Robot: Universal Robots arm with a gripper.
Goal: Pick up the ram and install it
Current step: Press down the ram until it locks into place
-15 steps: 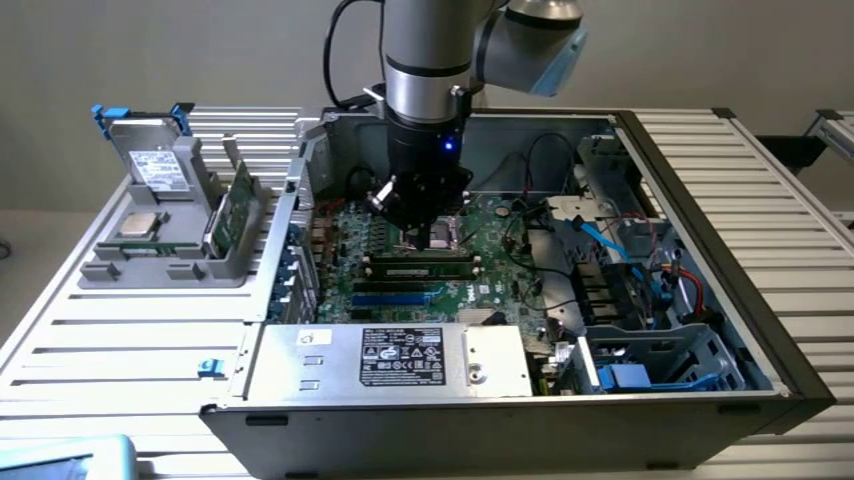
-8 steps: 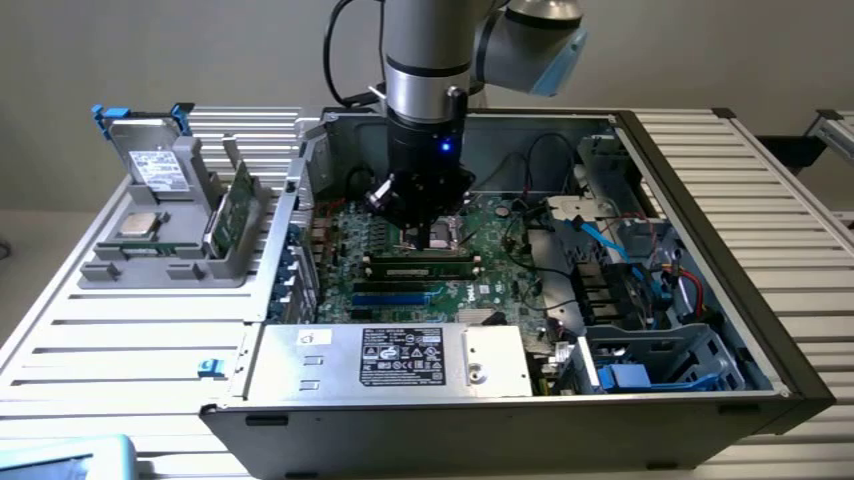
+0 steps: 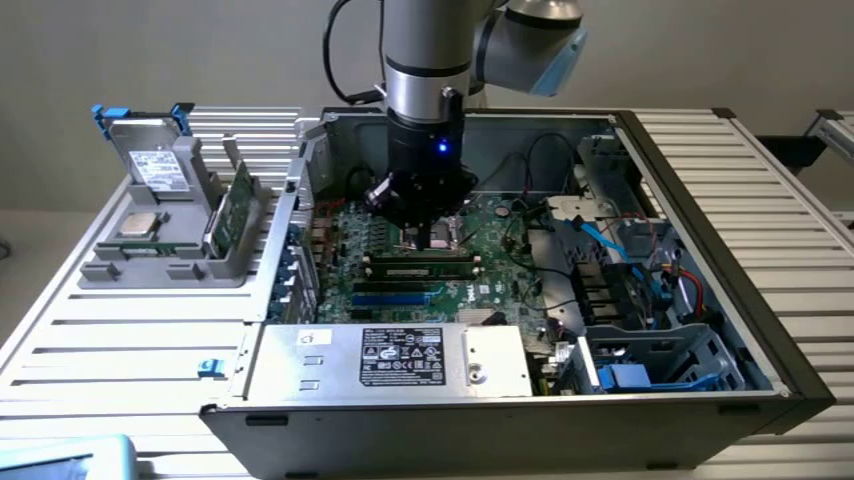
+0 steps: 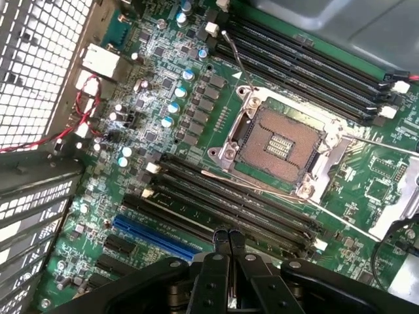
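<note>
A long green ram stick point(image 3: 424, 264) with dark chips stands in one of the motherboard's black slots point(image 4: 262, 209), inside the open computer case point(image 3: 694, 180). My gripper point(image 3: 430, 238) hangs just above and behind it, near the bare processor socket point(image 4: 280, 144). In the wrist view the gripper point(image 4: 228, 237) is over the slots, its fingers pressed together with nothing between them. A second green board point(image 3: 235, 210) stands on edge in the grey holder point(image 3: 160, 270) outside the case, at the exterior view's left.
The holder also carries a square silver processor chip point(image 3: 138, 222) and a grey drive point(image 3: 160, 168). A silver power supply point(image 3: 387, 358) fills the case's near side. Cables and a drive cage point(image 3: 641, 280) crowd the exterior view's right. A blue slot point(image 4: 157, 235) lies beside the black ones.
</note>
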